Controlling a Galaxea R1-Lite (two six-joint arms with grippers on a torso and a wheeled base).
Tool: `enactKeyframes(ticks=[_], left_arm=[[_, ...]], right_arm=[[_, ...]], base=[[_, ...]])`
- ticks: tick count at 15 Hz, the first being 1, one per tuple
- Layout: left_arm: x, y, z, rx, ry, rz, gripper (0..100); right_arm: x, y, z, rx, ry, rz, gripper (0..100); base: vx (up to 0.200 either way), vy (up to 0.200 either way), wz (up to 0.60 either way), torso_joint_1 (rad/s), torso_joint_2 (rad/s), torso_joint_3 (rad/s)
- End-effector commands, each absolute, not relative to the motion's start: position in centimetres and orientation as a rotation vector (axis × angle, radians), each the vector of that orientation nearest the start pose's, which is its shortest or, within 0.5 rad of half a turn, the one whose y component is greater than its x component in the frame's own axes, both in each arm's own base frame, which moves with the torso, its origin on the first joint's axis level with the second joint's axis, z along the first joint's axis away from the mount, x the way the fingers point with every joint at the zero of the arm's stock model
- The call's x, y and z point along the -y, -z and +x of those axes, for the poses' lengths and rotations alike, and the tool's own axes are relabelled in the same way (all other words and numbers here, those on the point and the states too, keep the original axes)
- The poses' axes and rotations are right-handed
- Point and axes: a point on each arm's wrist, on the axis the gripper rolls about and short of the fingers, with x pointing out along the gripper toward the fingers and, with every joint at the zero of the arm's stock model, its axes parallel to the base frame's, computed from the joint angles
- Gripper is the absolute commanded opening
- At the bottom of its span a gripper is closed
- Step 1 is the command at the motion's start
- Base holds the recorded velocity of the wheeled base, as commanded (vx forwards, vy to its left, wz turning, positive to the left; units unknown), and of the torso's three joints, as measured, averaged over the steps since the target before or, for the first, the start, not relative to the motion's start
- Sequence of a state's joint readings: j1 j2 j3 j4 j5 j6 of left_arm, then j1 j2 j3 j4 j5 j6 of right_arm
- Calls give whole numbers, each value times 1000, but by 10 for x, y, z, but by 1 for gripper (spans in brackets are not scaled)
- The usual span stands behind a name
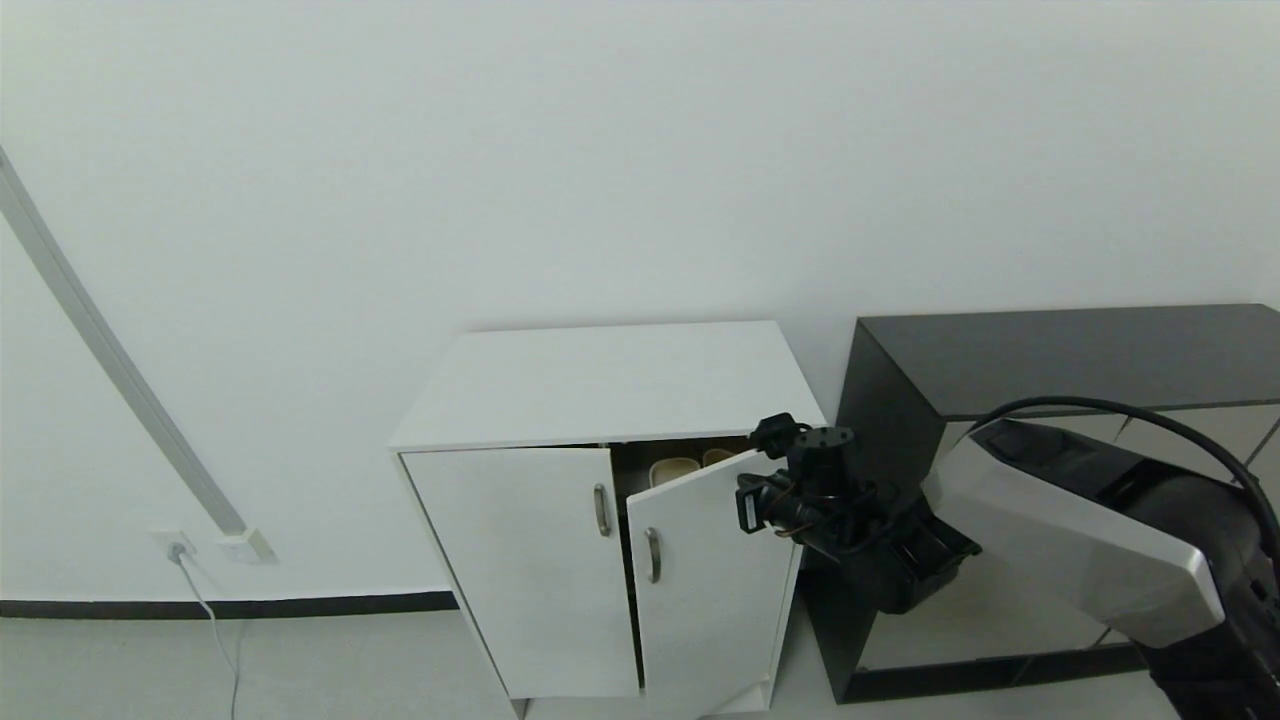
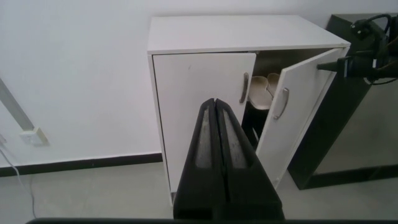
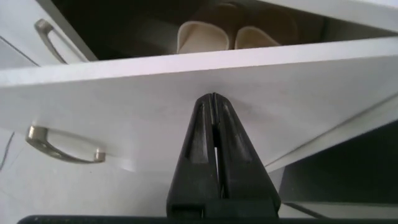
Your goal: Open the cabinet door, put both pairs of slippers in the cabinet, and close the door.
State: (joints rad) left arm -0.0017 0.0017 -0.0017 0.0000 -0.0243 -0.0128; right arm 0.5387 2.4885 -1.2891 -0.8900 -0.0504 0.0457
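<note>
So the white cabinet [image 1: 600, 385] has its right door [image 1: 715, 600] standing partly ajar, and a cream pair of slippers [image 3: 202, 34] sits on the upper shelf inside. I can't tell whether the second pair is in there too. The right gripper [image 3: 214, 102] has its jaws pressed together, holding nothing, with the tips against the door's outer face near the top edge, so I'd say this is the closing push. To do it well, I'd keep the push square to the panel and out toward the handle [image 1: 652, 555] side, away from the hinge, so the tips don't skid off the smooth face, then ease off as it meets the left door [image 1: 520, 560]. The left gripper [image 2: 215, 106] hangs back in front of the cabinet, jaws also together and empty. The right wrist view gives the contact and the slipper toes up close. The head view shows how far the door stands open and the dark cabinet [image 1: 1050, 355] just beside it.
</note>
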Motion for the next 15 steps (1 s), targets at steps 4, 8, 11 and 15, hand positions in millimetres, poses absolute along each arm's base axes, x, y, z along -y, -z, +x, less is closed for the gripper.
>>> enactKeyframes(ticks=[4, 8, 11, 15], left_arm=[[1, -76, -23, 0, 26, -14, 0], [1, -76, -23, -2, 26, -14, 0], [1, -76, -23, -2, 26, -14, 0], [1, -76, -23, -2, 26, -14, 0]], right_arm=[[-241, -5, 422, -296, -462, -50, 0], [-243, -2, 425, -314, -460, -56, 0], [-247, 3, 433, -299, -461, -79, 0], [-251, 2, 440, -301, -462, -82, 0]], base=[[0, 0, 0, 0, 0, 0], [0, 0, 0, 0, 0, 0], [0, 0, 0, 0, 0, 0], [0, 0, 0, 0, 0, 0]])
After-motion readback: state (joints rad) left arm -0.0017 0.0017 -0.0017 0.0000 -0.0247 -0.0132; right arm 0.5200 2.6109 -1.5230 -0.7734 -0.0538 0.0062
